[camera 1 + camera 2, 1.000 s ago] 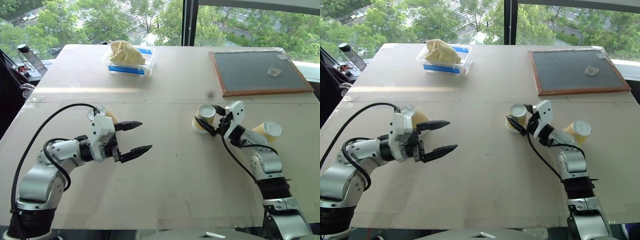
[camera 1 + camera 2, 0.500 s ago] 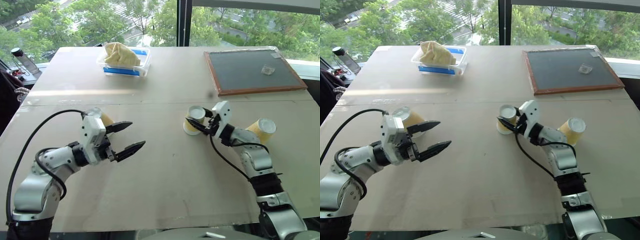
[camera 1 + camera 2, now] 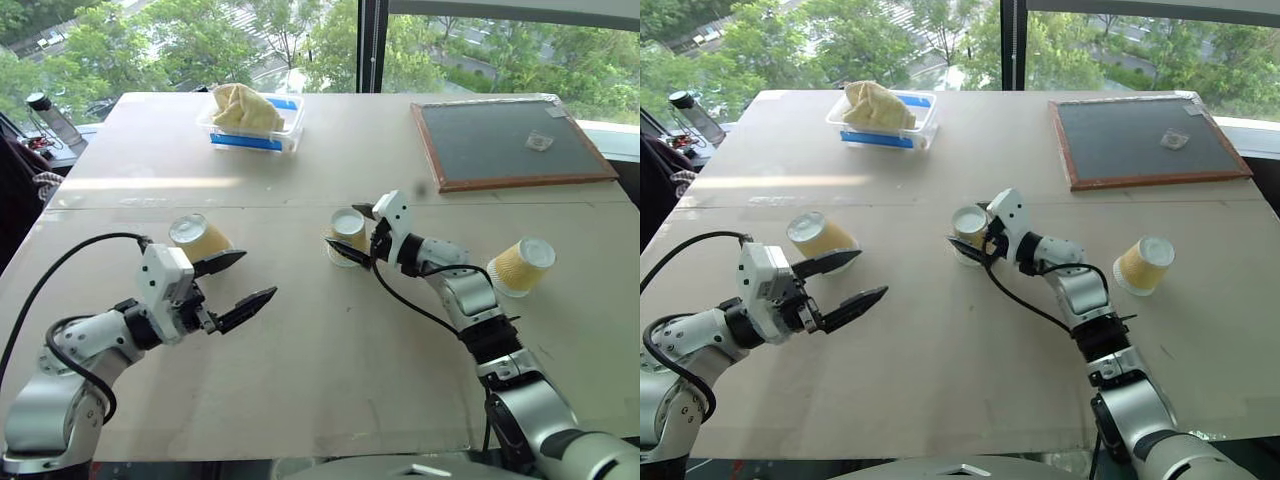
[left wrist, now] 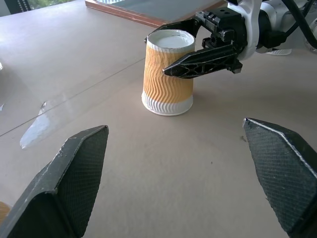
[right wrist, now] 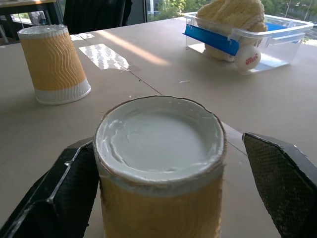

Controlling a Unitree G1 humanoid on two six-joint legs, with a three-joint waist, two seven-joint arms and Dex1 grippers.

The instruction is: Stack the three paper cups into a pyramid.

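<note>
Yellow-tan ribbed paper cup (image 3: 347,236) stands upside down mid-tabletop (image 3: 400,350) between my right tool's (image 3: 352,240) spread, ungripping fingers; closing off-centre could tip it, while my left tool (image 3: 238,282) hangs open, empty

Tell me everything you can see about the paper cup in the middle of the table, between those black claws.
The middle cup is a small tapered paper cup with yellow-tan wavy ribbed sides and a white band at its wide end. It stands upside down on the table, white base facing up. The right gripper has one black finger on each side of it; the jaws look open, and one finger lies close against the side. Whether it actually presses the cup is unclear. No other cup touches it.
</note>
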